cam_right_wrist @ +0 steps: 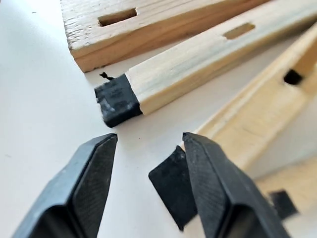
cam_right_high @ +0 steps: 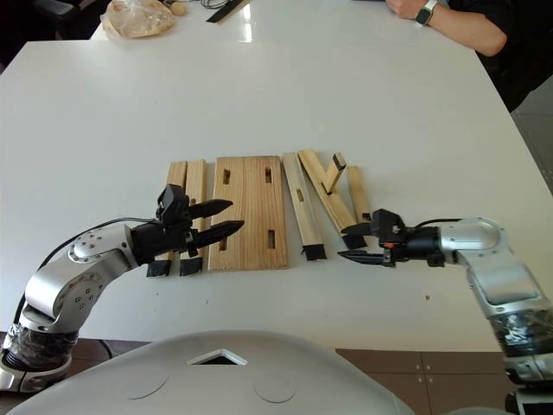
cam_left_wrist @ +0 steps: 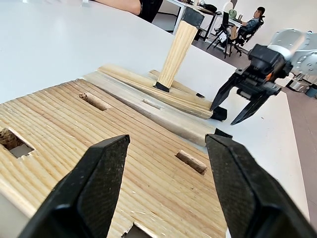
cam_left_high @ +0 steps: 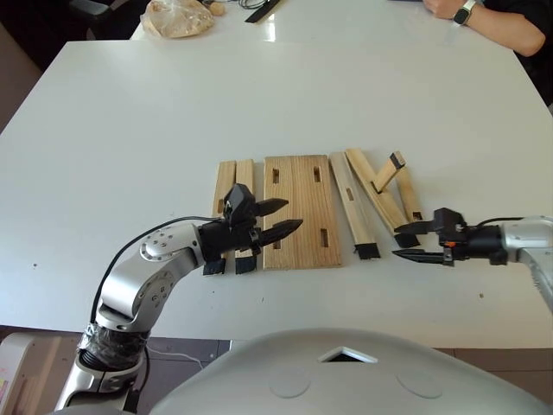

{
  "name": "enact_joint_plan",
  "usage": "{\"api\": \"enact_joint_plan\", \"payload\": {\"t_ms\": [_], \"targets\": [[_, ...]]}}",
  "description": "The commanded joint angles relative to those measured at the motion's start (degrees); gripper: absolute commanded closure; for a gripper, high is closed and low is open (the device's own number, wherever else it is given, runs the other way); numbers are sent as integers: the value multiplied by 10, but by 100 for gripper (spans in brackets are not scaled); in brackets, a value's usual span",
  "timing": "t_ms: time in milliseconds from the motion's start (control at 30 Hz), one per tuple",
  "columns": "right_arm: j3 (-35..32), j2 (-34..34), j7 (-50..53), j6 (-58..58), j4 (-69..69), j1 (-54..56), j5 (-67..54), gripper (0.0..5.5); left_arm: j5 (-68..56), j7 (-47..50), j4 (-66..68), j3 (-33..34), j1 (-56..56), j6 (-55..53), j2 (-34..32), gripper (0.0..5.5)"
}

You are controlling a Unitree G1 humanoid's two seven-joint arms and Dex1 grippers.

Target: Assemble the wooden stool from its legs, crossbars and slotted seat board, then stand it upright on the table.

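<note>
Seat board [cam_left_high: 304, 186] flat, beneath left gripper [cam_left_high: 292, 214]

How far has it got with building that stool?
Barely started. One crossbar looks plugged into a leg; the seat board lies flat, two legs loose beside it. Nothing in hand: left gripper open over the board, right gripper open near black leg ends. Nearly all joining remains.

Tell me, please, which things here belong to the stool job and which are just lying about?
Job: seat board, two legs on its left, two legs on its right, short crossbar stuck in one, another loose beside them.
Lying about: bag, black item at the far edge.
</note>
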State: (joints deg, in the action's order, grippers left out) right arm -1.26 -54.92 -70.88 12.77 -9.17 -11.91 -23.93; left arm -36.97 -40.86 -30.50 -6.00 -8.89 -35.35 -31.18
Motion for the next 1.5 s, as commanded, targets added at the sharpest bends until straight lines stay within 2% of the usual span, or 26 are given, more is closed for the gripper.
{"api": "enact_joint_plan", "payload": {"t_ms": [33,100,300,433,633,1067,1367,1500], "targets": [[-107,-7,65,83,-127,-64,-50,265,4,18,-22,20,-35,4,-3,266],[-103,22,137,104,-170,-91,-18,249,6,27,-31,22,-52,6,1,266],[-22,112,302,142,-198,-95,76,249,10,35,-28,14,-42,2,5,266],[-24,162,367,173,-232,-93,78,249,4,39,-32,21,-44,0,6,266],[-10,182,395,185,-224,-89,95,191,2,43,-37,18,-48,0,10,266],[15,223,409,161,-158,-96,119,191,0,42,-35,14,-42,-7,11,266],[16,229,420,163,-147,-98,135,321,-1,45,-35,14,-42,-9,12,266],[13,236,431,163,-142,-99,140,341,-3,42,-37,19,-44,-10,8,266]]}}
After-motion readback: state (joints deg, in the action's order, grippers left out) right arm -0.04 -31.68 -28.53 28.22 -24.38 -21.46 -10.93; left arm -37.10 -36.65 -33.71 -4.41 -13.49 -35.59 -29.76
